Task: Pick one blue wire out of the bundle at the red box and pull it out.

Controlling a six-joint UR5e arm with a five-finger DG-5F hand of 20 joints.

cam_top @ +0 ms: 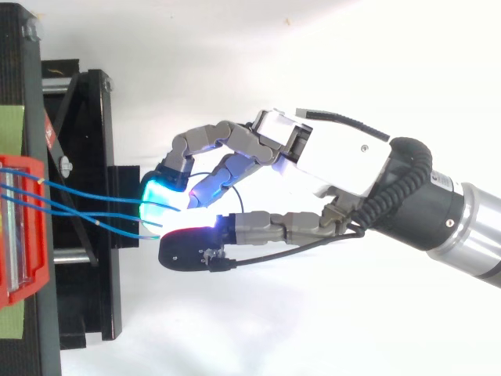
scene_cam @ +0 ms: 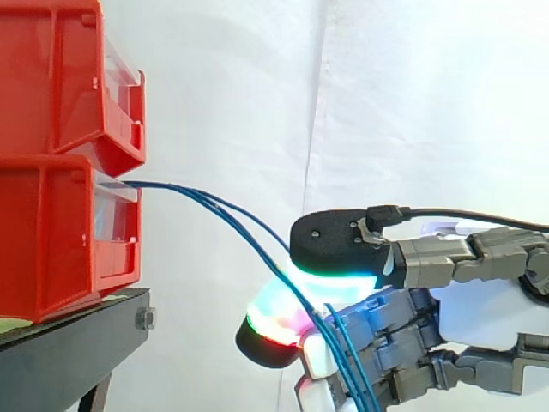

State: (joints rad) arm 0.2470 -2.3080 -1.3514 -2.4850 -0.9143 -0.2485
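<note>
this looks like a robot laboratory or a test cell for machine handling. a plain white curtain (scene_cam: pixel 386 103) hangs behind everything and closes the scene like a backdrop. two red plastic storage bins (scene_cam: pixel 51 232), of the kind used for small parts, are stacked on a black metal stand (scene_cam: pixel 77 343) that has a bolt (scene_cam: pixel 144 319) on its side. thin blue wires (scene_cam: pixel 171 186) come out from the lower bin. a mechanical hand (cam_top: pixel 329 157) with grey jointed fingers (cam_top: pixel 211 141) and glowing pads (cam_top: pixel 156 192) is mounted on a grey metal arm (cam_top: pixel 470 227). in the top view the stand shows black bars and a strip of green tape (cam_top: pixel 12 129).
</note>
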